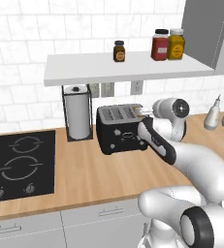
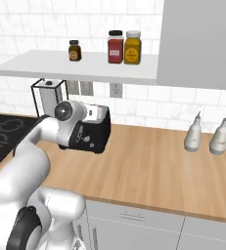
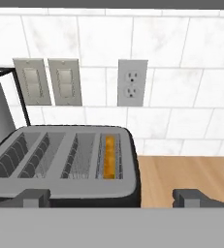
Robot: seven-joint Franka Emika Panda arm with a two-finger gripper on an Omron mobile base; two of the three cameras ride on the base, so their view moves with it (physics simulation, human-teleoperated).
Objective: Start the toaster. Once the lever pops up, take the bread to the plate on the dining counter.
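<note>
The black toaster (image 1: pixel 118 131) (image 2: pixel 92 137) (image 3: pixel 60 162) stands on the wood counter against the tiled wall. Its grey top has several slots. A golden-brown bread (image 3: pixel 110 156) slice sits low in the rightmost slot in the hand view. My gripper (image 1: pixel 142 113) (image 2: pixel 98 113) (image 3: pixel 114 196) hovers just above the toaster's right end, open wide, with nothing between its fingertips (image 3: pixel 34 196). It looks along the toaster's top toward the wall. The plate and the dining counter are out of view.
A paper towel holder (image 1: pixel 78 116) stands left of the toaster, and a black cooktop (image 1: pixel 19 164) lies further left. A shelf (image 1: pixel 128 69) with jars hangs above. Two grey bottles (image 2: pixel 205 135) stand to the right. Wall switches and an outlet (image 3: pixel 132 82) are behind the toaster.
</note>
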